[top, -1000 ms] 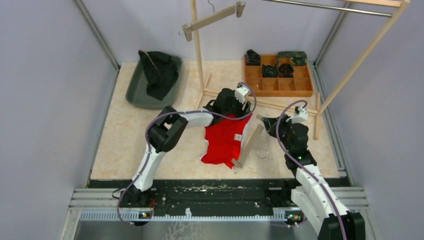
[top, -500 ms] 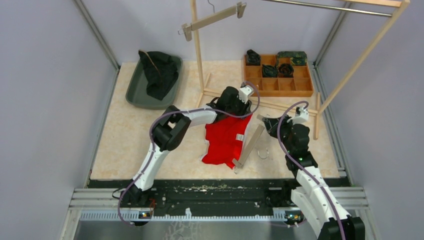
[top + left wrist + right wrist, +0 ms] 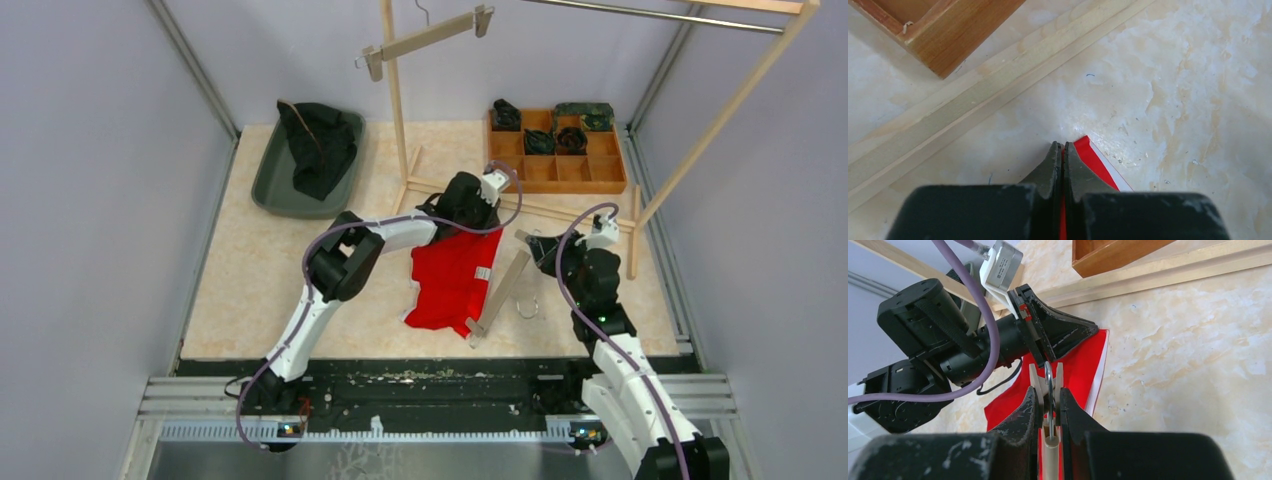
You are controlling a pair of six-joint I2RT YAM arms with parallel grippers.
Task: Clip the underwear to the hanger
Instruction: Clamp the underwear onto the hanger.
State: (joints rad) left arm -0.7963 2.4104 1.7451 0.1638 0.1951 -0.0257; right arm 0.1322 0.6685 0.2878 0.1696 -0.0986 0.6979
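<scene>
Step in hand: lining the garment corner up with the clip, nothing clipped yet by my read. The red fabric underwear [image 3: 450, 285] lies spread flat mid-surface on the beige marbled surface [image 3: 260, 290]. The left gripper [image 3: 1061, 150] has its jaws fully closed, pinching the far right corner at the white-edged hem, low against the surface and just short of the rack's pale wooden base rail [image 3: 973, 95]. The wooden clip hanger [image 3: 500, 290] lies diagonally along the garment's right edge, its near end over the cloth. The right gripper [image 3: 1048, 390] has its jaws closed on the clip at the hanger's far end, metal spring loop showing between them. That clip is held in the air just right of the red cloth and points at the left gripper's pinched corner, close but not touching. Can't tell whether the clip mouth is sprung open or just held. Next move, as I judge it: lift the pinched corner slightly and feed the hem into the clip mouth, with the right jaws squeezing the clip tail to open it, then let go so it bites. Needs fine alignment, since both grippers crowd the same corner. Risks: finger collision, the hem folding under, or the clip only catching the edge. Off to the sides: a wooden compartment box [image 3: 555, 160] with dark folded items and a grey-green tray [image 3: 270, 180] holding a dark garment, neither involved.
</scene>
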